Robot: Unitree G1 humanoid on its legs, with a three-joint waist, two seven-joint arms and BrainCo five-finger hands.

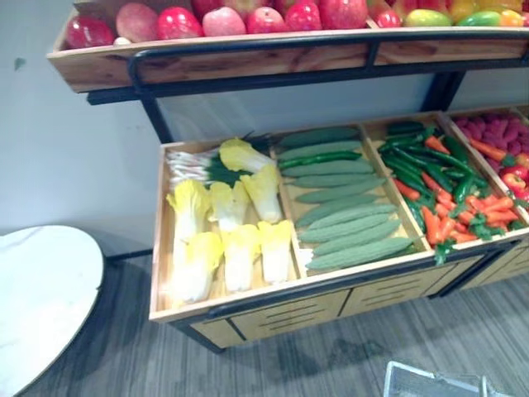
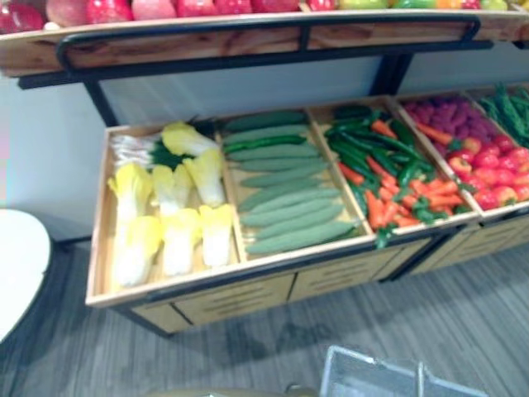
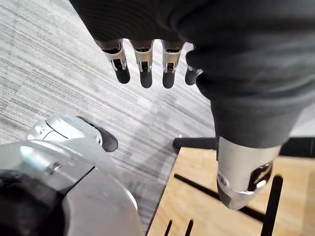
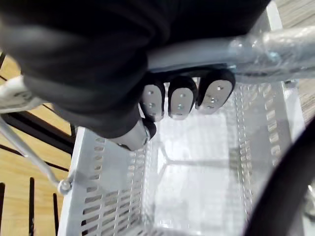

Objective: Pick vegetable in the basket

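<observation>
Your right robot hand (image 4: 179, 101) is curled round the basket handle (image 4: 275, 42). Your left robot hand (image 3: 143, 61) hangs spread above the floor (image 3: 59, 64). Cucumbers (image 1: 347, 215) lie at twelve o'clock.

A wooden display shelf (image 1: 273, 289) stands on a grey striped floor (image 1: 331, 356), its tilted tray split into compartments: pale yellow cabbages (image 1: 240, 248) at the left, long green cucumbers (image 1: 347, 215) beside them, then green peppers (image 1: 413, 161) mixed with carrots (image 1: 446, 219). Red apples (image 1: 178, 23) line the upper shelf (image 1: 207, 62) above.
</observation>
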